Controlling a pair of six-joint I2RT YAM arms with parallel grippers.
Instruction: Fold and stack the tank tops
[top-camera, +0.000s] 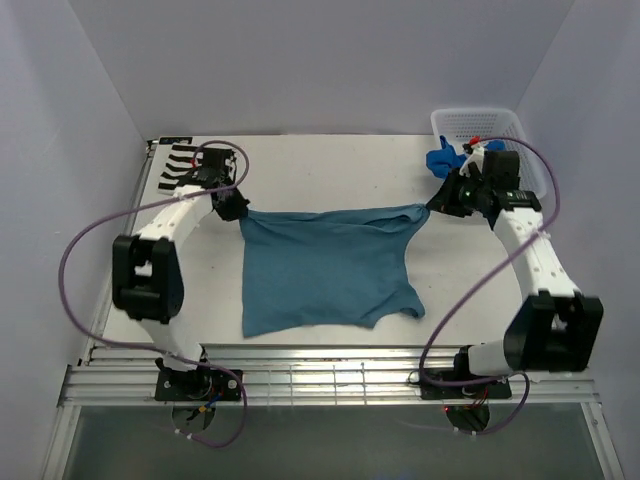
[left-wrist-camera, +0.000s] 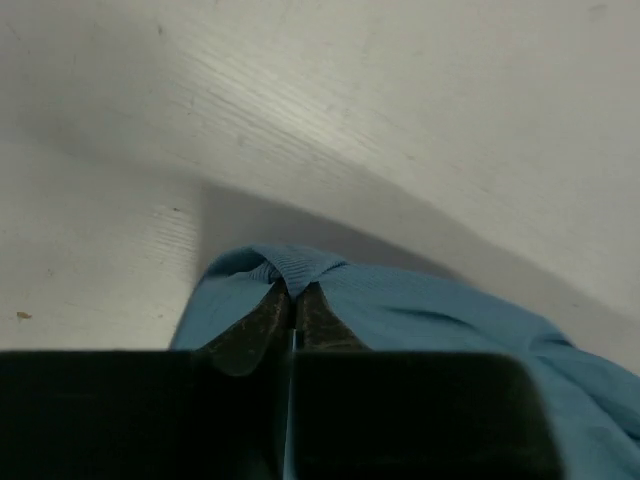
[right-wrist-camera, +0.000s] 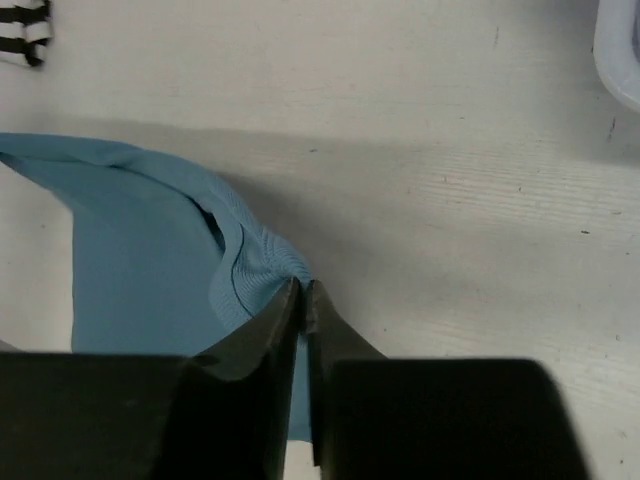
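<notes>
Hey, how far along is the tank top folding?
Done: the striped top lies at the far left, apparently set aside. In hand: the left gripper and right gripper are shut on far corners of the teal top, spreading it. Left: folding it, plus the royal blue top in the basket.

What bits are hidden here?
Striped tank top: top view, left arm covers part; right wrist view, edge cuts it.
Royal blue tank top: top view, right arm overlaps it.
Basket: top view, right arm hides part.
Teal tank top corners: inside left end effector, right end effector.
</notes>
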